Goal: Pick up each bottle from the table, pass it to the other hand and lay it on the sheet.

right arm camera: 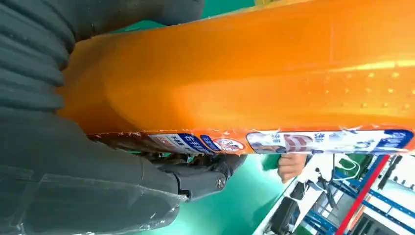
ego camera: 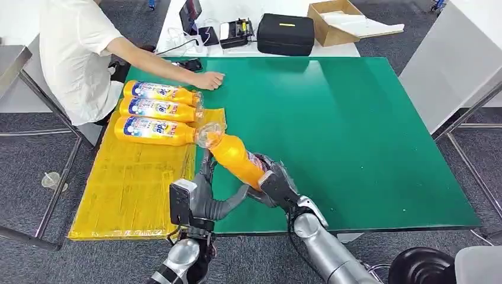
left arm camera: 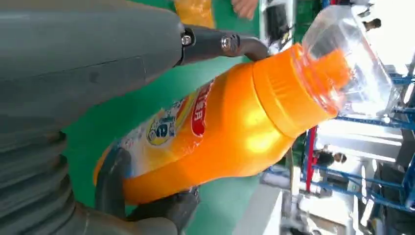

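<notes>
orange plastic bottle (ego camera: pixel 237 158) held over the green table (ego camera: pixel 355 130) near the yellow sheet (ego camera: pixel 136 183), base wrapped by right hand (ego camera: pixel 273 184); left hand (ego camera: pixel 207 198) spread beneath, fingers apart, holding nothing. smooth, rigid, probably slippery and fairly heavy; best gripped mid-body. clear domed cap (left arm camera: pixel 350 58), glossy label.

lab/test bay | green test table (ego camera: pixel 355 118) — equipment case (ego camera: pixel 285 34), cables
</notes>
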Controlling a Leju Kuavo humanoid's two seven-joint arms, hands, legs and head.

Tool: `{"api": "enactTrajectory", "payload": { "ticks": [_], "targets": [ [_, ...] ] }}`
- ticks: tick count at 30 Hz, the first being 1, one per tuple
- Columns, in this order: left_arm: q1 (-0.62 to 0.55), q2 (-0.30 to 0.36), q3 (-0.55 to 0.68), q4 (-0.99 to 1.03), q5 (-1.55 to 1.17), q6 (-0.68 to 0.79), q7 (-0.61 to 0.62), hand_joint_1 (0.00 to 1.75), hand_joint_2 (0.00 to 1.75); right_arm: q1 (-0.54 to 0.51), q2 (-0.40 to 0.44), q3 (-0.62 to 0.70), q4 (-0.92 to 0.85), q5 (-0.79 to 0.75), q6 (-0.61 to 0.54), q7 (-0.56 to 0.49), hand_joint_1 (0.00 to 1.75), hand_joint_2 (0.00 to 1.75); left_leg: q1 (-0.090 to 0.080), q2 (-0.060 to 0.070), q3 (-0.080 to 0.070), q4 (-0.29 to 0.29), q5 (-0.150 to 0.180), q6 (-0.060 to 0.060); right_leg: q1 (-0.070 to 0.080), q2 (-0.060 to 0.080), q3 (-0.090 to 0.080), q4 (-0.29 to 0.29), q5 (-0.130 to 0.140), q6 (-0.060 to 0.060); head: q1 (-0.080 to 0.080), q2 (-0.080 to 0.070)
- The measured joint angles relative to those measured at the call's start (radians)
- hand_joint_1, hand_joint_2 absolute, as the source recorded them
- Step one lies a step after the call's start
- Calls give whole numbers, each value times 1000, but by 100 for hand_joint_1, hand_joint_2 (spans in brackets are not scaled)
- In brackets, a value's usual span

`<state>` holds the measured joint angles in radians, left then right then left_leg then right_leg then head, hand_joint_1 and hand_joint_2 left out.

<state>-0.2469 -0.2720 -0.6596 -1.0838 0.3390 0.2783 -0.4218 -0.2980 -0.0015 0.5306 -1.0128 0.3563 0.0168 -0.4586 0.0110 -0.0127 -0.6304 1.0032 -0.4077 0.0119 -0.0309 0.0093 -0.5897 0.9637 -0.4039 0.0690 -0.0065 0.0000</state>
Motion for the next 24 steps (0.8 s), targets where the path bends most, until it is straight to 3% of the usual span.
{"api": "enactTrajectory", "payload": {
  "ticks": [3, 9, 18, 24],
  "targets": [
    [-2, 0, 14, -5, 115, -97, 58, 0, 175, 0, 1, 14, 0, -6, 4, -49, 175, 175, 0, 0, -1, 0, 0, 0, 0, 0, -1, 0, 0, 0, 0, 0],
    [-6, 0, 25, -10, 208, -154, 90, 0, 175, 0, 13, 43, 0, -25, -13, -80, 175, 175, 0, -1, -1, 0, 0, 0, 0, -1, -1, 0, 0, 0, -1, 0],
    [-26, 0, 53, -10, 263, -166, 81, 0, 175, -2, 14, 85, -3, -3, -10, -105, 175, 175, 0, -2, -1, 0, 0, 0, 0, -1, -1, 0, 0, 0, 0, 0],
    [-33, -5, 61, -21, 169, -47, -18, 0, 175, -3, 14, 110, -7, -16, 5, -100, 175, 175, 0, -2, -1, 0, 0, 0, 0, -1, -1, 0, 0, 0, 0, 0]
  ]
}}
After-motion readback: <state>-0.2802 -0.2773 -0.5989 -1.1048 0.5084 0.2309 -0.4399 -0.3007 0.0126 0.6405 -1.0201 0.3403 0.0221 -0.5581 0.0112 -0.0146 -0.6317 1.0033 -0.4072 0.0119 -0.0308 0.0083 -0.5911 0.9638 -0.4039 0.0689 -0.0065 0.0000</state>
